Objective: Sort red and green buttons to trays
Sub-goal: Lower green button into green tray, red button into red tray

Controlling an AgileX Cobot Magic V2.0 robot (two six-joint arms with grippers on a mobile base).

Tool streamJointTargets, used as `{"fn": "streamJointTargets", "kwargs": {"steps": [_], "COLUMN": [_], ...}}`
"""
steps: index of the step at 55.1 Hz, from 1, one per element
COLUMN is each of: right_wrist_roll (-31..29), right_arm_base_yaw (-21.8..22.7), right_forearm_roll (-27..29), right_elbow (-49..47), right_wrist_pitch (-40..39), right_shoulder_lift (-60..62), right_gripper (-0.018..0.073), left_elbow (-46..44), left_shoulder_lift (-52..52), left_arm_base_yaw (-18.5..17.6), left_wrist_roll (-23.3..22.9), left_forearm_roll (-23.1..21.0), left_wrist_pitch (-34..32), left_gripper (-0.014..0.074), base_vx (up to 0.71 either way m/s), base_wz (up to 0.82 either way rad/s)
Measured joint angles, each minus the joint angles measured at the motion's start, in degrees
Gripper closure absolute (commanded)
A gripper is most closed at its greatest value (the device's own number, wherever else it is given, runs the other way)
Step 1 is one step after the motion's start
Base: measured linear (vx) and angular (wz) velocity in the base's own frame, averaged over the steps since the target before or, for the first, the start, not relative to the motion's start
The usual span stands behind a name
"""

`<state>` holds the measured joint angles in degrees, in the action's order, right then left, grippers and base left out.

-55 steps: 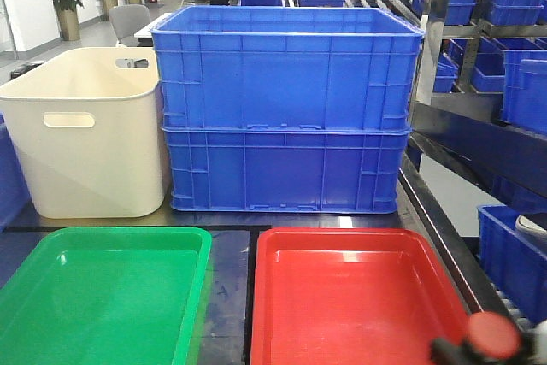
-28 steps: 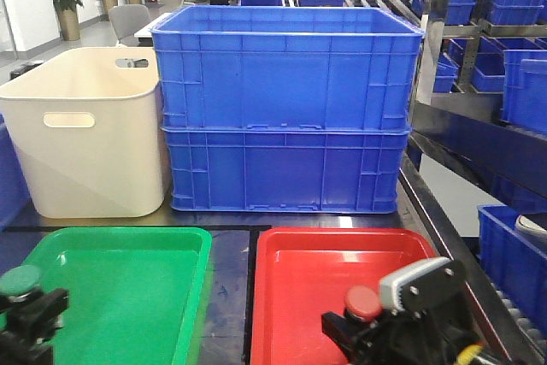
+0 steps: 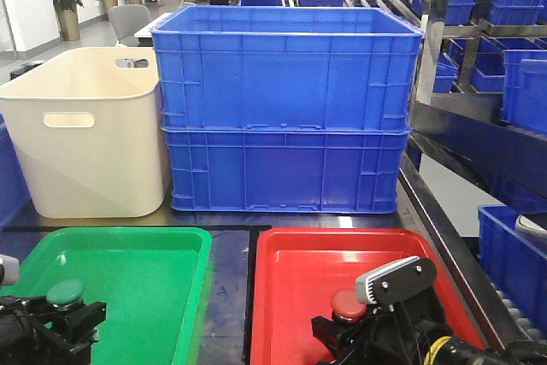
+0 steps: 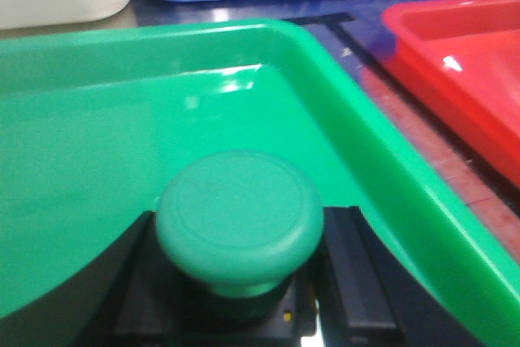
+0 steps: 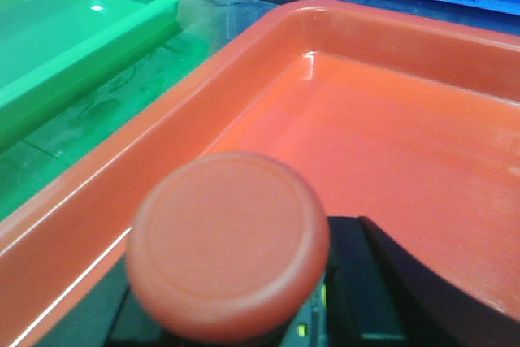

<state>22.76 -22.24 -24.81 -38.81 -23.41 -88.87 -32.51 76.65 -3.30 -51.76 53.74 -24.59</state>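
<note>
My left gripper (image 3: 61,318) is shut on the green button (image 3: 65,293) (image 4: 238,227), holding it by its black body over the near part of the green tray (image 3: 145,250) (image 4: 122,127). At the lower right, my right gripper (image 3: 346,324) is shut on the red button (image 3: 346,304) (image 5: 227,245), which hangs over the near left part of the red tray (image 3: 342,250) (image 5: 406,119). In both wrist views the caps face up and the black fingers flank the switch bodies. Both trays hold nothing else that I can see.
Two stacked deep blue crates (image 3: 286,108) stand behind the trays, with a cream handled bin (image 3: 85,134) to their left. A metal rack with more blue crates (image 3: 504,32) runs along the right side. A dark strip of table (image 3: 229,288) separates the trays.
Both grippers have moved forward and inward over their trays. The green button went right and lower over the green tray; the red button went left from the tray's right corner.
</note>
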Motion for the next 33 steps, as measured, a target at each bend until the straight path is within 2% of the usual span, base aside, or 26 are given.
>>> {"fn": "streamJointTargets", "kwargs": {"steps": [6, 12, 22, 33], "right_wrist_roll": [0.0, 0.0, 0.0, 0.0], "right_arm_base_yaw": [0.0, 0.0, 0.0, 0.0], "right_forearm_roll": [0.0, 0.0, 0.0, -0.1], "right_elbow": [0.0, 0.0, 0.0, 0.0], "right_wrist_pitch": [0.1, 0.2, 0.5, 1.0], "right_shoulder_lift": [0.0, 0.0, 1.4, 8.9], "right_gripper": [-0.0115, -0.0171, -0.0153, -0.008], "left_elbow": [-0.1, -0.1, -0.1, -0.1], "left_shoulder_lift": [0.0, 0.0, -1.2, -9.4], "left_arm_base_yaw": [0.0, 0.0, 0.0, 0.0], "left_wrist_roll": [0.0, 0.0, 0.0, 0.0], "left_forearm_roll": [0.1, 0.1, 0.1, 0.1], "left_wrist_pitch": [-0.4, -0.4, -0.4, 0.2], "left_gripper": [0.0055, 0.0025, 0.0027, 0.0027], "base_vx": [0.0, 0.0, 0.0, 0.0], "base_wz": [0.0, 0.0, 0.0, 0.0]}}
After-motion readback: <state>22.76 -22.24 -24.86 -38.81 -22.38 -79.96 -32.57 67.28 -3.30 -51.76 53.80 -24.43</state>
